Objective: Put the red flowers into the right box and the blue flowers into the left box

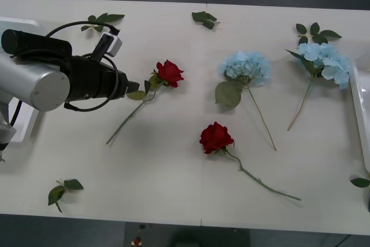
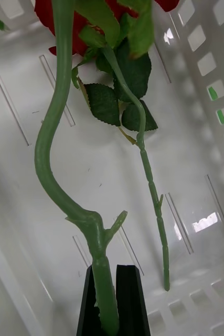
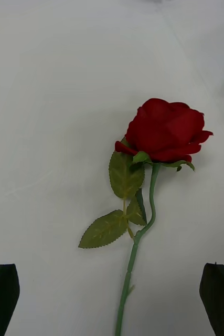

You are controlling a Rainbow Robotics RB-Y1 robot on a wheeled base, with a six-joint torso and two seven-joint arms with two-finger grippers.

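rose (image 3: 164, 131) lies between spread left end effector (image 3: 112, 294) fingers.

My table (image 1: 173, 160) is a broad off-white top that runs across nearly the whole front view, evenly lit, with only soft shadows. A thin seam crosses it from top to bottom near the middle. Beyond its far edge, along the top of the frame, lies a dark band of floor. Below the near edge there is a dark grey strip.
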